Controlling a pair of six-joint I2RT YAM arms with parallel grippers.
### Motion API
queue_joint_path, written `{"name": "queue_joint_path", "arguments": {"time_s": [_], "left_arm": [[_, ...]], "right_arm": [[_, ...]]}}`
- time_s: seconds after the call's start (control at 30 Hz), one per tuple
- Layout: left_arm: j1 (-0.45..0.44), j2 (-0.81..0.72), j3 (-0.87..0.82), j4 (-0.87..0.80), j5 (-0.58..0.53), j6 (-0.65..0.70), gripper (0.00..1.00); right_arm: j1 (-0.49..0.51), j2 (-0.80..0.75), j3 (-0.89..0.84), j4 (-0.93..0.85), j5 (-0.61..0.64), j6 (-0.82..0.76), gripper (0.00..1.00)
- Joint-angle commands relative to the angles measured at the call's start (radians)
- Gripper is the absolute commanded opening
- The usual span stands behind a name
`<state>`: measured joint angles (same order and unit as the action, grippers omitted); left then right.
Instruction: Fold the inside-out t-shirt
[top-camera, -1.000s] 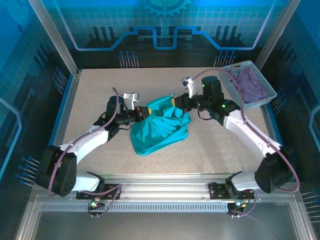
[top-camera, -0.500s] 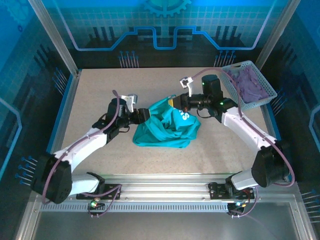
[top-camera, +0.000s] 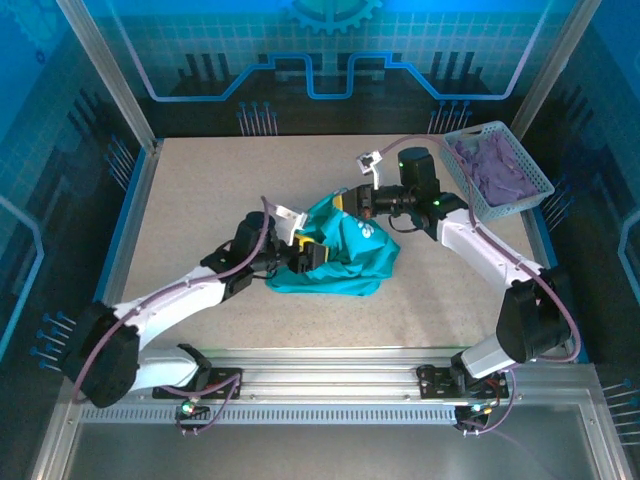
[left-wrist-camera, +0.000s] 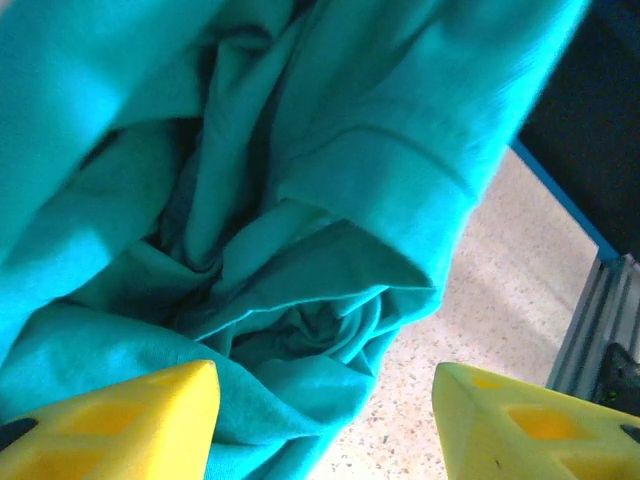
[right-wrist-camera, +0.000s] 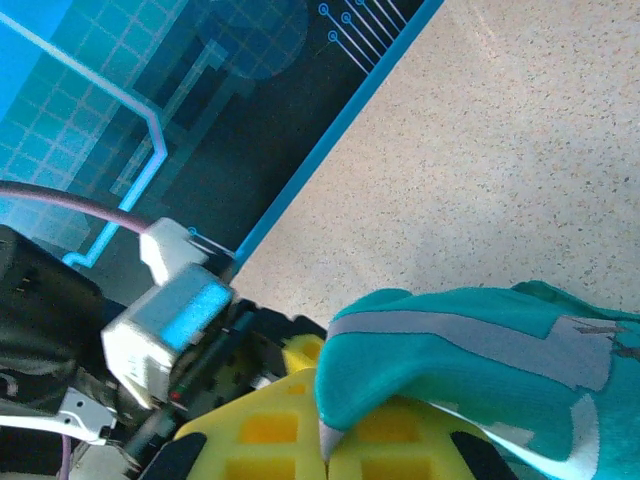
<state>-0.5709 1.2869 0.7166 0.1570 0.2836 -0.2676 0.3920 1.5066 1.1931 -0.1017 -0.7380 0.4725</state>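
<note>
Where the t-shirt (top-camera: 350, 262) lies bunched at the middle of the table (top-camera: 190, 200), its far edge is pinched in the right gripper (top-camera: 350, 200), jaws closed on the fabric. The left gripper (top-camera: 308, 258) sits against its left side, jaws parted, gripping nothing.

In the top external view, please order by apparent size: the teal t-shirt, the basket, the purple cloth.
1. teal t-shirt, only somewhat larger
2. basket
3. purple cloth, inside the basket
</note>
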Motion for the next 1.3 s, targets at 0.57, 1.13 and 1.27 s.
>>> {"name": "queue_joint_path", "arguments": {"time_s": [0.57,1.13,1.27], "left_arm": [[0.054,-0.021,0.138,0.198,0.153,-0.373,0.00],[0.095,-0.092,0.176,0.106,0.136,-0.379,0.00],[0.099,-0.107,0.179,0.096,0.134,-0.376,0.00]], "right_arm": [[0.084,0.060,0.314,-0.423,0.774,-0.299,0.38],[0.339,-0.236,-0.361,-0.026,0.857,-0.275,0.62],[0.306,-0.148,-0.324,0.066,0.897,-0.275,0.46]]}}
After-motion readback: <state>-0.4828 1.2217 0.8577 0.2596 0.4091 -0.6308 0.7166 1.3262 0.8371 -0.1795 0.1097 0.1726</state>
